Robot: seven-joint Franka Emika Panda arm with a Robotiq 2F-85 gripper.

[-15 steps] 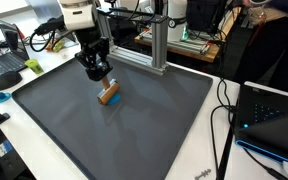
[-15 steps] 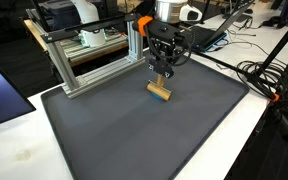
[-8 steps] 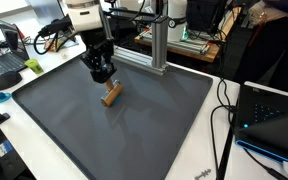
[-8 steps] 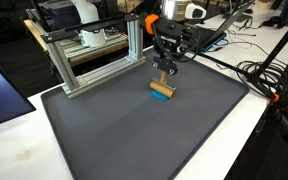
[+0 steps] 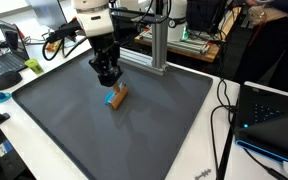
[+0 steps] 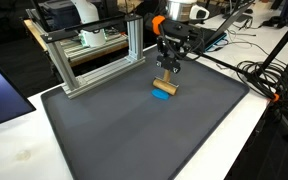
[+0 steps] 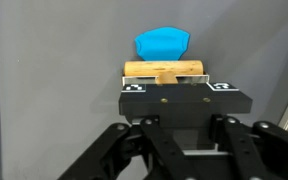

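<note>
One dark grey mat [image 5: 144,130] covers the tabletop. On the mat's far edge stands an aluminium frame [image 6: 94,55], seen in both exterior views. Just in front of that frame, above the mat's far half, hangs the gripper [image 5: 109,80], its claw pinched together on the stem of a wooden-handled tool [image 7: 164,69]. The tool's wooden head [image 7: 162,43] points down at the mat; whether it touches the mat cannot be told

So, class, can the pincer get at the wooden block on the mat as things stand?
Likely yes: the pincer sits directly on the wooden block, seemingly shut on it, with nothing on the mat between.
</note>
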